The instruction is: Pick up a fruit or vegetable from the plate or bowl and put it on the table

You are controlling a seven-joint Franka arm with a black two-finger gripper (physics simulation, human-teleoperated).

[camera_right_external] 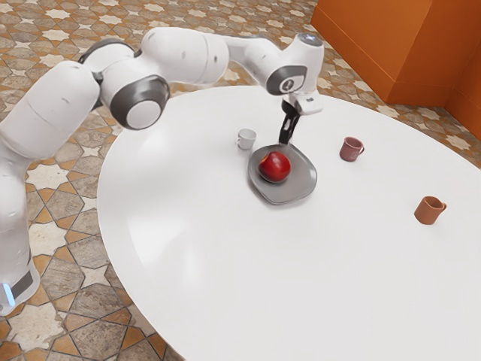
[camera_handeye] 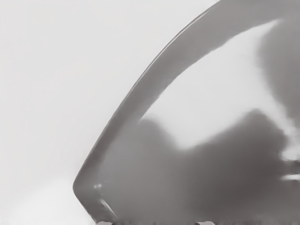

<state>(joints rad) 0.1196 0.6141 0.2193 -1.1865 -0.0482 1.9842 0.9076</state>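
In the exterior view, the apple (camera_right_external: 275, 168) is seen on the grey plate (camera_right_external: 304, 180), near the centre of the frame and a little toward the plate's left side. The gripper (camera_right_external: 285, 141) is seen pointing down at the plate's upper rim, so the apple lies just below and slightly to the left of it in that frame. The two are near each other, but no grasp on the apple is seen. Whether the gripper is spread or clenched cannot be told, nor can contact with the rim be settled. The plate's edge can also be made out in the wrist view, crossing from upper middle to lower left.

No marked long axis is offered by the nearly round apple, so the approach is judged to depend on centring more than on turning. With only one arm at work, the reach falls to it. A short shift toward the lower left of the exterior frame seems called for, with enough height kept to pass the rim, and then a descent astride the apple. If the descent were made too far toward the upper rim, the plate might be tipped or pushed, or the apple rolled. The bare table (camera_right_external: 218, 263) at lower left could serve for setting it down.
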